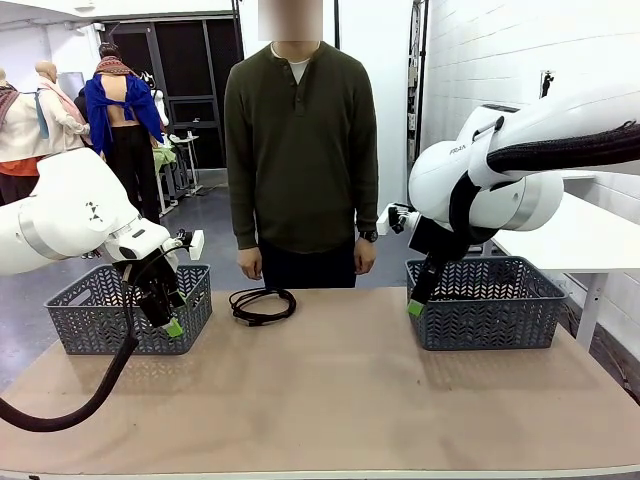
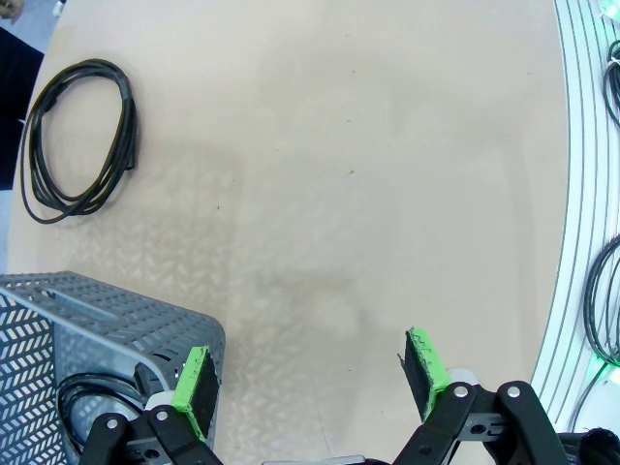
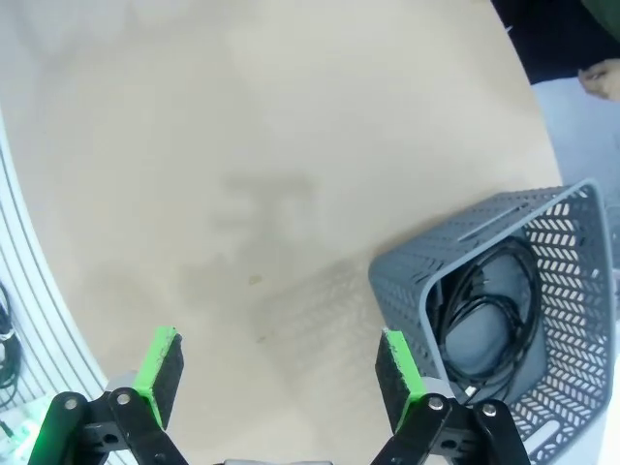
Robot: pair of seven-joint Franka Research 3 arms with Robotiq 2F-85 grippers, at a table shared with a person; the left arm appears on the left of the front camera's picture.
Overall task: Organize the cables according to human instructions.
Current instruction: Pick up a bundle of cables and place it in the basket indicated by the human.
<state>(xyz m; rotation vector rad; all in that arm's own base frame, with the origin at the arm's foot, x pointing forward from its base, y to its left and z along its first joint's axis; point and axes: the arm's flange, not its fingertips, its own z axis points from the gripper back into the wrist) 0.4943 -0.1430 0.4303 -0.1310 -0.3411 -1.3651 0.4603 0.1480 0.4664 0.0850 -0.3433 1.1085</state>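
One coiled black cable (image 1: pixel 262 305) lies on the table at the far middle, in front of the person; in the left wrist view that cable (image 2: pixel 77 140) sits at the upper left. Another cable (image 2: pixel 85 399) rests inside the left grey basket (image 2: pixel 116 320). The right grey basket (image 3: pixel 465 242) holds a further coiled cable (image 3: pixel 496 302). My left gripper (image 1: pixel 172 325) hangs open and holds nothing, just in front of the left basket (image 1: pixel 100 320). My right gripper (image 1: pixel 414 306) hangs open and holds nothing at the near left corner of the right basket (image 1: pixel 490 310). Open jaws show in the left gripper (image 2: pixel 310 383) and the right gripper (image 3: pixel 281 378).
The person (image 1: pixel 300 150) stands at the far edge with both hands down; one hand (image 3: pixel 601 77) shows past the table. Bare tan tabletop (image 1: pixel 330 400) stretches between the two baskets. The table's straight front edge (image 2: pixel 567 242) runs well away from both wrists.
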